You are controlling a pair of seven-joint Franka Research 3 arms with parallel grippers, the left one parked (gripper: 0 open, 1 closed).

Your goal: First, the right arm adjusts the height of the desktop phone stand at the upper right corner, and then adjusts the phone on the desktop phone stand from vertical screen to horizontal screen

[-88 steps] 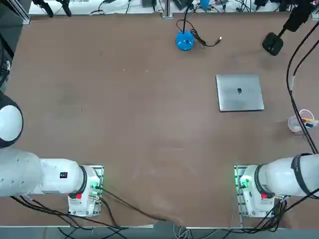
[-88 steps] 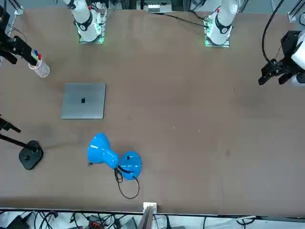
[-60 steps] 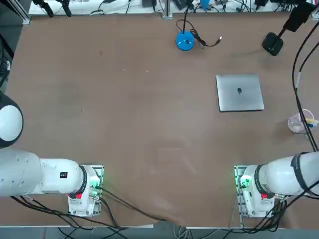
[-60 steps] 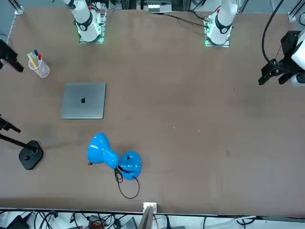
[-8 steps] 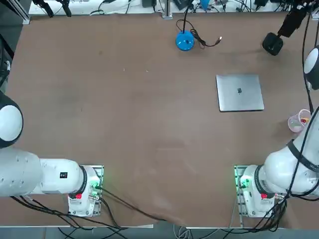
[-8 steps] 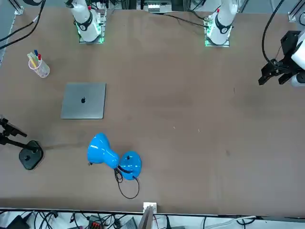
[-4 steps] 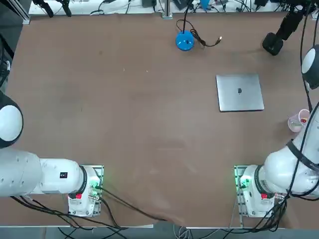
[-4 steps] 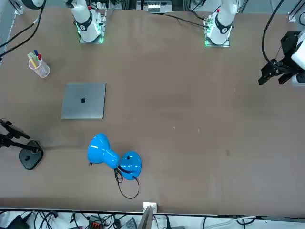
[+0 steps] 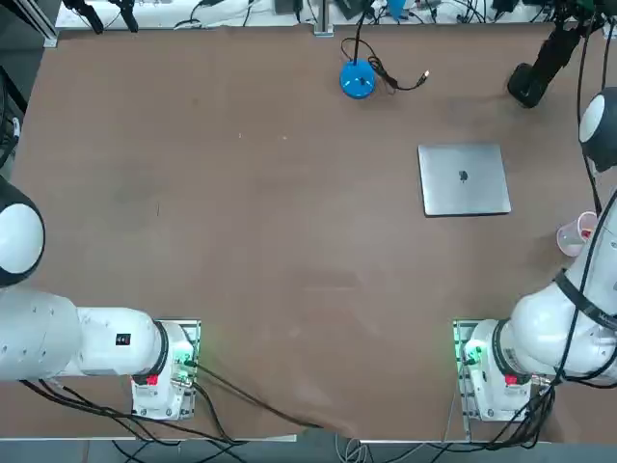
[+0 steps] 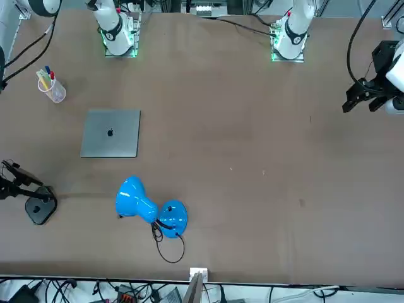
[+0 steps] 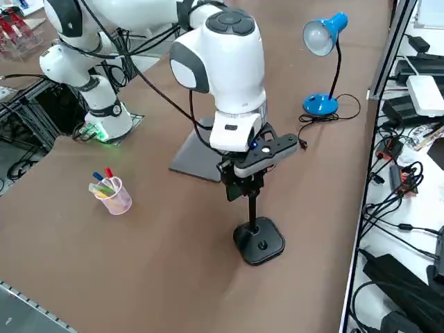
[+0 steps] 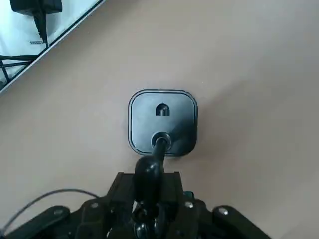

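Pen cup [image 11: 113, 194]: stood on the worktop [image 11: 159, 257] at the left of the right side view, well apart from the stand, coloured pens inside

Laptop [image 9: 464, 179]: lay flat and closed, a silver slab partly hidden behind the arm in the right side view

Right arm [image 11: 222, 62]: reached out over the far right corner, wrist pointing down above the stand

Hand [image 11: 241, 186]: was pressed together around the top of the stand's pole, just under the holder; the wrist view showed the black fingers [image 12: 164, 214] closed in on the ball joint above the base

Desktop phone stand [image 11: 259, 241]: stood at the worktop's upper right corner, its rounded square base flat on the surface and its slim pole nearly upright

Phone [image 11: 274, 148]: whether one was on the stand, and which way any screen faced, could not be told

Handling: the stand looked stiff but light, with a small base likely to tip or slide under a sideways push; the pole near the joint seemed the sound place to grip

Blue lamp [image 11: 320, 41]: stood near the far edge on a round blue base, clear of the work
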